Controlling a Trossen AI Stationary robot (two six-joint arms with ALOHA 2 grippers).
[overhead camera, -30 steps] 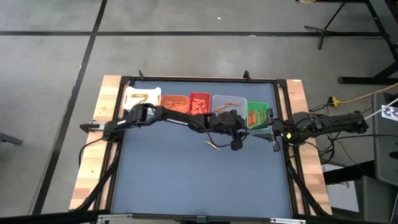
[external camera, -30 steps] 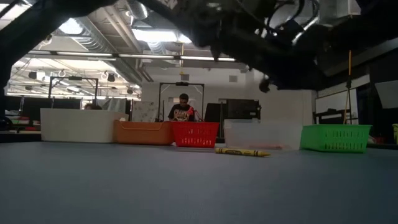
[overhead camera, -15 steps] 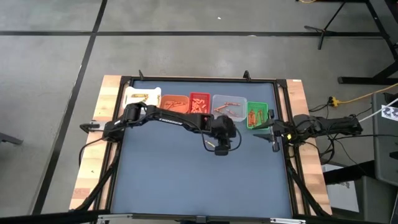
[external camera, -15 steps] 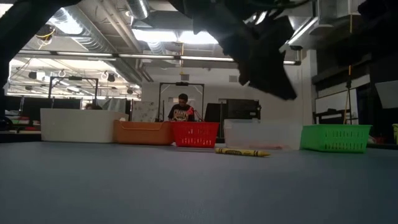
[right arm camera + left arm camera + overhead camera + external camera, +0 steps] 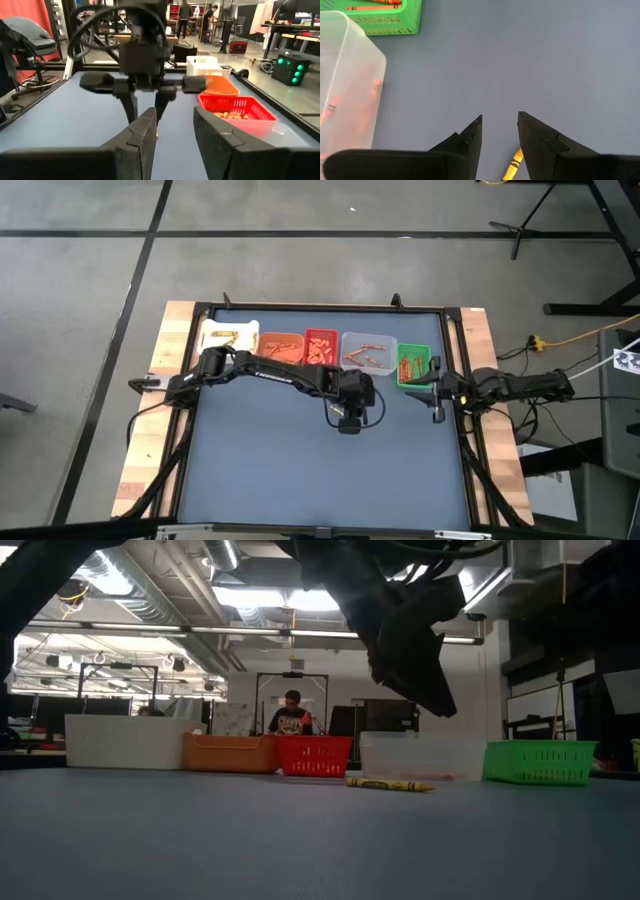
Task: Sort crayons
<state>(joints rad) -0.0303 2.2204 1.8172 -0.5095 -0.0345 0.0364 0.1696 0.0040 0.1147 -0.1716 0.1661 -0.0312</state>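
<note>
A yellow crayon lies flat on the blue table mat in front of the clear bin; it also shows in the left wrist view. My left gripper is open and hangs above this crayon, fingers pointing down, one on each side of it, clear of it. In the high view the gripper partly hides the crayon. Several orange-red crayons lie in the bins. My right gripper is open and empty near the table's right edge, beside the green bin.
Five small bins stand in a row along the far side: white, orange, red, clear and green. The blue mat spreads toward the near edge. A person is far off in the room.
My left gripper has gone toward the table's left and near edges, turned, and come down over the yellow crayon, which has stayed where it was.
</note>
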